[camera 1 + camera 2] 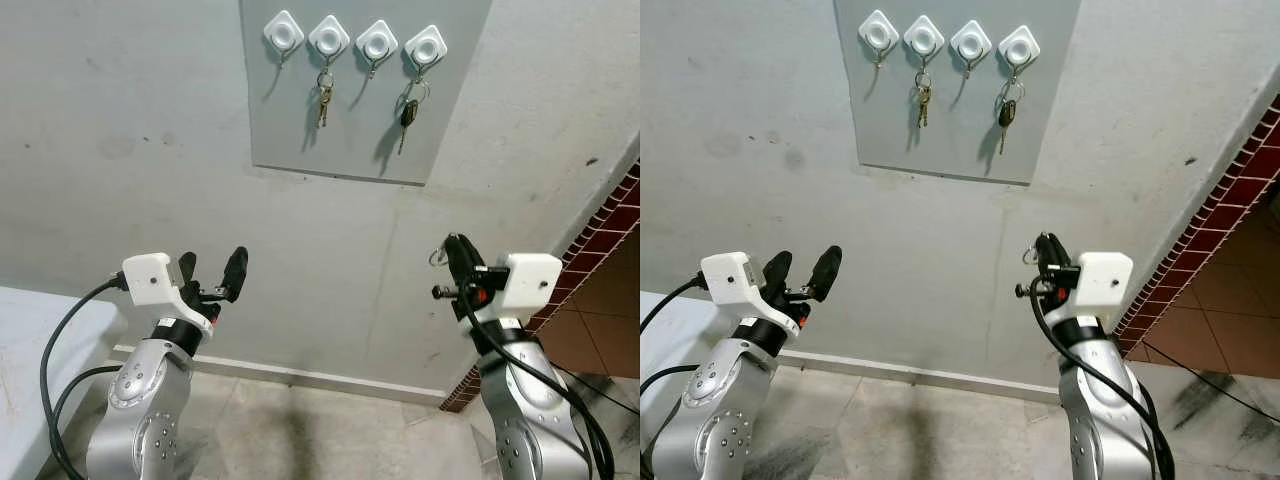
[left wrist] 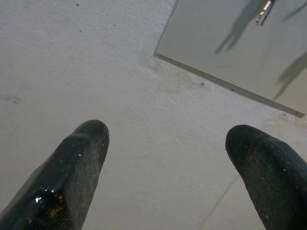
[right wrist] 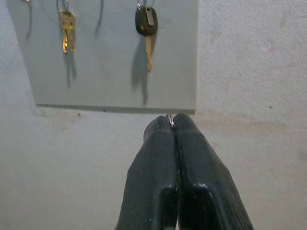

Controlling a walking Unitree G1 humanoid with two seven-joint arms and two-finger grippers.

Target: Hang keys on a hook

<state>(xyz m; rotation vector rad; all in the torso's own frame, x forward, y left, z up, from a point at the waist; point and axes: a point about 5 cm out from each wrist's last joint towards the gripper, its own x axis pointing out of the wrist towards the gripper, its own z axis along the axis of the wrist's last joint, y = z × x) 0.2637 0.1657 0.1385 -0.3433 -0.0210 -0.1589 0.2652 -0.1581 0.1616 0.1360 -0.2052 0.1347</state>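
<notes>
Carry step: right gripper (image 1: 455, 250), frame right, pinched closed on a key ring (image 1: 438, 257); left gripper (image 1: 212, 268) spread, empty. Next: raise to a free hook (image 1: 377, 42), top centre.

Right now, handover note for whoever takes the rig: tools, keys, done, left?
Right tool: shut on a key ring, raised before the wall, below and right of the grey board.
Left tool: open, holding nothing, raised at similar height.
Board has four white hooks. Second hook holds brass keys; fourth hook holds a black-headed key. First hook and third hook are free.
Done: ring picked up. Whatever hangs from it is hidden.
Left: lift the right tool to a free hook, slip the ring on, release.
</notes>
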